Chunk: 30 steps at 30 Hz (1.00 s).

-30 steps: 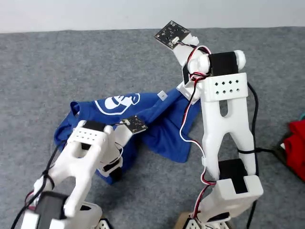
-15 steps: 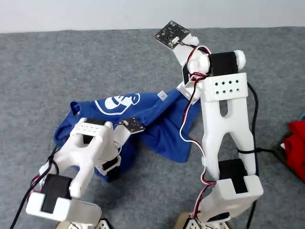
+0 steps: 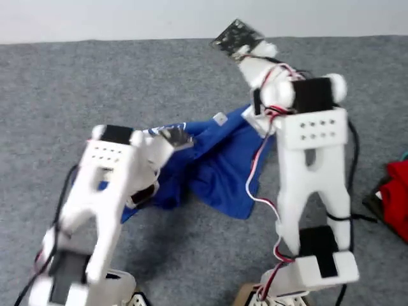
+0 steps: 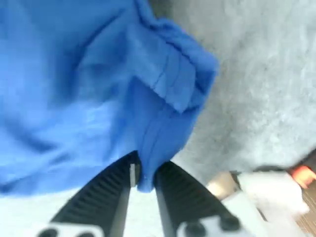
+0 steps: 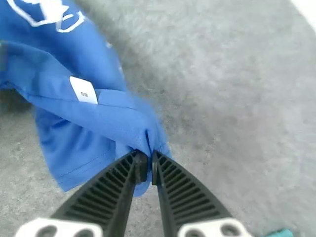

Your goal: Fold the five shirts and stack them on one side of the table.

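In the middle of the grey bench point(image 3: 127, 70), the blue shirt point(image 3: 220, 175) is held bunched up between the two arms. The left gripper point(image 4: 144, 174) is closed tight on a folded edge of the shirt, and the cloth is pinched between its black fingers point(image 4: 106, 190). The right gripper point(image 5: 144, 163) is closed tight too, and a corner of the shirt near the white label point(image 5: 83, 90) is pinched in it. Since a moment ago, the left arm has been swung up and away from the near edge, and the left side of the shirt has been pulled along with it. The right arm has been moved a little to the right as well. The shirt was spread wider before; now it is more scrunched, and most of its white print is hidden under the left arm. Part of the shirt may be lifted off the bench, but this cannot be told for sure. It looks as if the shirt is being picked up to be laid flat, so no fold has been made yet. A red cloth point(image 3: 398, 191) is seen at the right edge of the bench.
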Tool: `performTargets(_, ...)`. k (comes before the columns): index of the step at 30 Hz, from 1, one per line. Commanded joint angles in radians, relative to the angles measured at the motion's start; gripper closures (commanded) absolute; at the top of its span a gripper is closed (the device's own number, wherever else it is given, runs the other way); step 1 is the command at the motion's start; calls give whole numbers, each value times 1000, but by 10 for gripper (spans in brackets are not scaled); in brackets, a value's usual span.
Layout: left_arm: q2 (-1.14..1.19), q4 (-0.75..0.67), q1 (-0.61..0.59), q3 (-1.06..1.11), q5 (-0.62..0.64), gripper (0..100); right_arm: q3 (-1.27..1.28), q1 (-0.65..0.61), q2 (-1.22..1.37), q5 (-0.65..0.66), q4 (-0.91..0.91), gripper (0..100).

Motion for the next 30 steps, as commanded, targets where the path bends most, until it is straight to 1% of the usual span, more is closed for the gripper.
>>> performTargets(1,-308,41,2,-108,68,998,-49,68,-110,-9,35,988)
performTargets(4,-459,41,-3,-143,130,998,-49,116,-153,-9,35,988)
performTargets(8,-565,41,-28,-186,250,997,-49,160,-229,-9,36,988)
performTargets(11,-618,41,-58,-282,336,997,-49,185,-303,-9,39,988)
performTargets(13,-635,41,-71,-358,354,997,-49,206,-354,-9,39,988)
performTargets(16,-643,32,-71,-496,353,997,-49,232,-438,-9,39,988)
performTargets(18,-643,2,-71,-598,353,997,-49,242,-499,-9,39,988)
performTargets(22,-644,-123,-71,-768,353,997,-49,272,-631,-3,35,988)
performTargets(26,-643,-267,-71,-901,350,997,-49,335,-765,-2,33,987)
performTargets(28,-644,-315,-72,-947,307,997,-49,366,-826,18,33,987)
performTargets(30,-644,-331,-72,-997,235,997,-49,398,-880,55,33,987)
